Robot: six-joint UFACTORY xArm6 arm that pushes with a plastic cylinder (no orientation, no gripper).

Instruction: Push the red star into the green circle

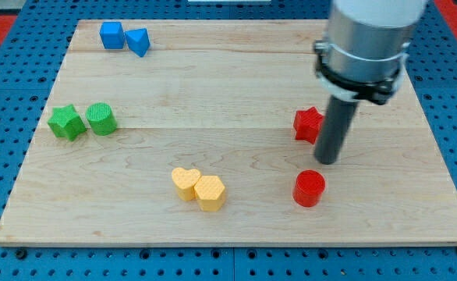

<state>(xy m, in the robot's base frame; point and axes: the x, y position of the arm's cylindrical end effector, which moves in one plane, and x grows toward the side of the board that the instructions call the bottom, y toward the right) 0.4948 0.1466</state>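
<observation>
The red star (307, 124) lies right of the board's middle. My tip (328, 161) stands just to the star's lower right, close to it or touching; the rod hides the star's right edge. The green circle (101, 119) sits far off at the view's left, touching the green star (66, 122) on its left side.
A red circle (309, 188) lies just below my tip. Two yellow blocks, a heart (185, 183) and a hexagon-like one (210, 192), sit together at the bottom middle. Two blue blocks (112, 35) (139, 41) sit at the top left. The wooden board (236, 86) ends at a blue pegboard.
</observation>
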